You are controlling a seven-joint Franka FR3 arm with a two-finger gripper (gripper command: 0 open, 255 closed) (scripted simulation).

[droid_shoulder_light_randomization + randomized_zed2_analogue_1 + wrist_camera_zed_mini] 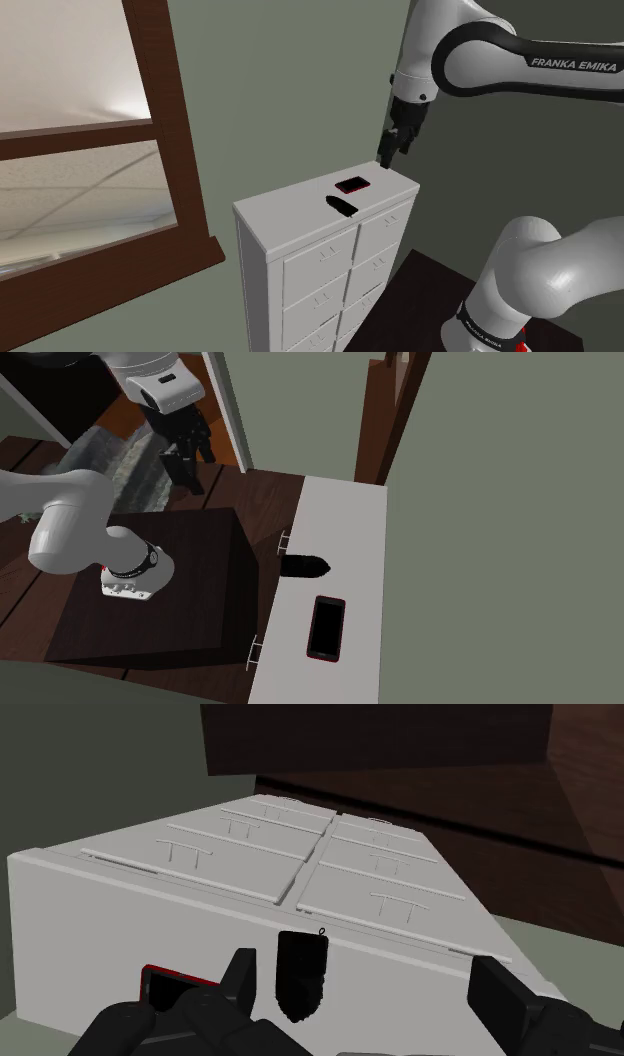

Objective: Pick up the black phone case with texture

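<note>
The black phone case (341,205), dark and rough-surfaced, is seen lying flat on the top of a white cabinet (290,210), at the top's front edge, just above the drawer fronts. In the second exterior view the case (305,566) is found at the edge nearest the robot's dark stand (170,582), one end reaching that edge. A black phone with a red rim (352,184) is laid flat near it on the same top, apart from the case and further from the front edge.

The tool (385,155) is held in the air above the cabinet's corner at the shoulder view's right, well apart from both things. In the wrist view the tool (370,994) is shown with its two fingers spread apart and nothing clasped; the case (301,974) is seen between them, closer to one finger, and is not touched. The red-rimmed phone (170,984) is seen beyond that same finger. A brown window frame (180,130) is set in the grey-green wall beside the cabinet.
</note>
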